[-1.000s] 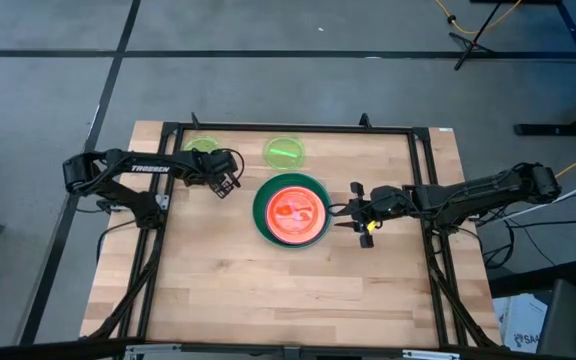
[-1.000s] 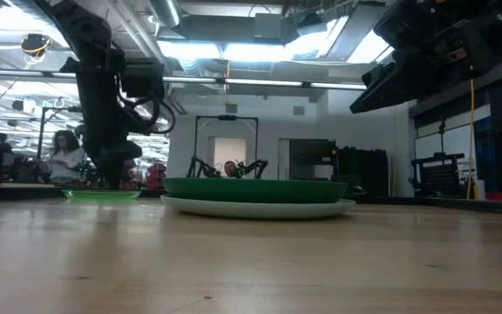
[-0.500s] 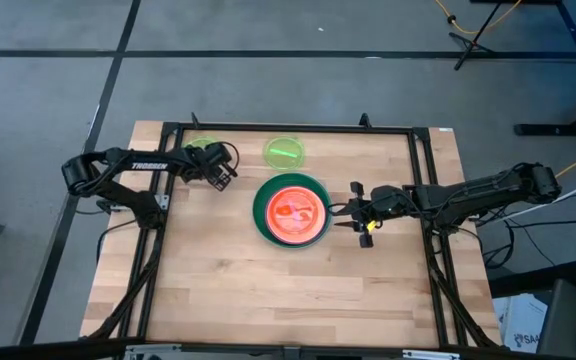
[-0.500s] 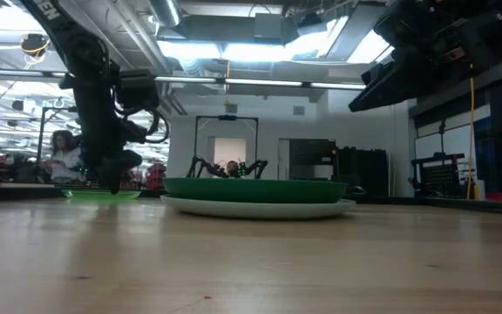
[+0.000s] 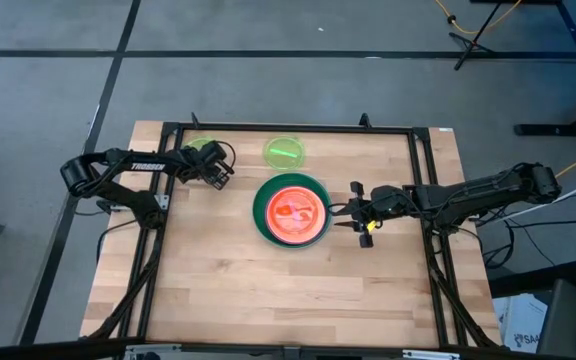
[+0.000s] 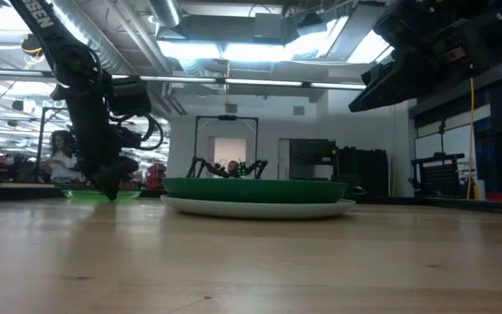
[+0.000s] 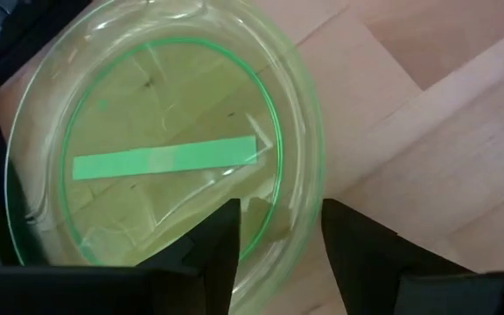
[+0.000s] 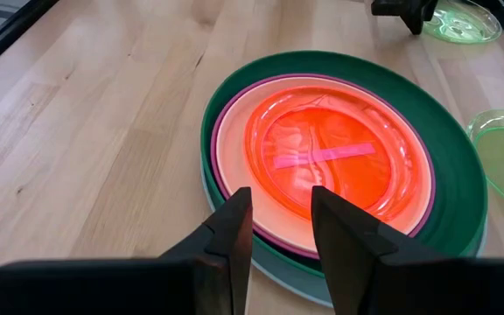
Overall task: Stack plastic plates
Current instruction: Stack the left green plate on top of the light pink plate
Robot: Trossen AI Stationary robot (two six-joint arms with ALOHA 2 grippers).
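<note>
A stack of plates sits mid-table: light blue at the bottom, then dark green, magenta, peach, and an orange-red plate on top. Two translucent lime plates lie flat near the far edge, one at the left and one farther right. My left gripper is open and low over the left lime plate, astride its rim. My right gripper is open and hangs above the table just right of the stack. My left gripper comes from above at the left lime plate's rim, on the side toward the stack. One finger is over the plate's inside and the other outside it. I cannot tell whether either finger touches it.
A black metal frame runs around the tabletop edges. Bare wood fills the near half of the table. Beyond the far edge a person sits in the room behind.
My left gripper has moved toward the table's far left and down, onto the rim of the left lime plate. The right arm and the plates have kept still.
</note>
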